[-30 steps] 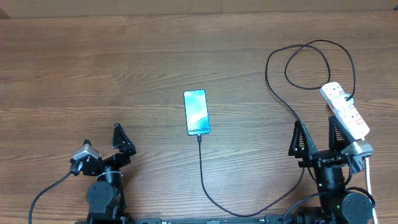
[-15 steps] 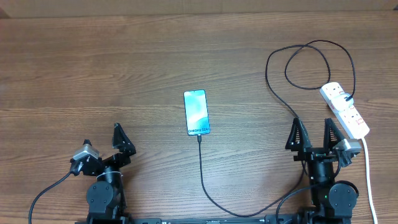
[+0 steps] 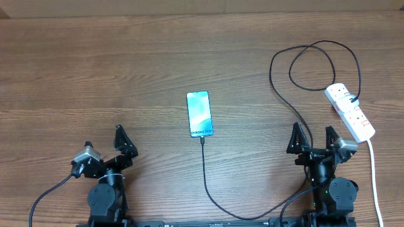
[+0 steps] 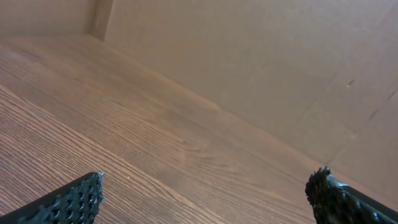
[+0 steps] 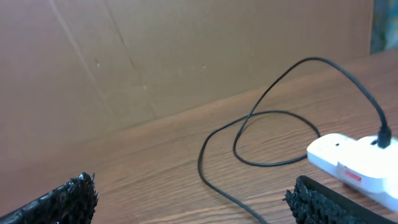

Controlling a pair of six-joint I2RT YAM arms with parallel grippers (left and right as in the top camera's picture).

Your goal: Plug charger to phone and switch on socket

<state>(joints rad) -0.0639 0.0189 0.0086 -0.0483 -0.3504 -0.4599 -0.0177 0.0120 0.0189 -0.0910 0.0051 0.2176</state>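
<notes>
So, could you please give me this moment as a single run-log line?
phone screen lit, charger at bottom edge | plug in socket | left fingers open, empty | right fingers open, near socket

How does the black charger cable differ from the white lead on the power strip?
The charger cable is black and thin; the white lead is white and clearly thicker. The charger cable loops on the table beyond the power strip, then sweeps round to the near edge of the phone; the white lead runs almost straight toward the near side. Both join the power strip.
</notes>
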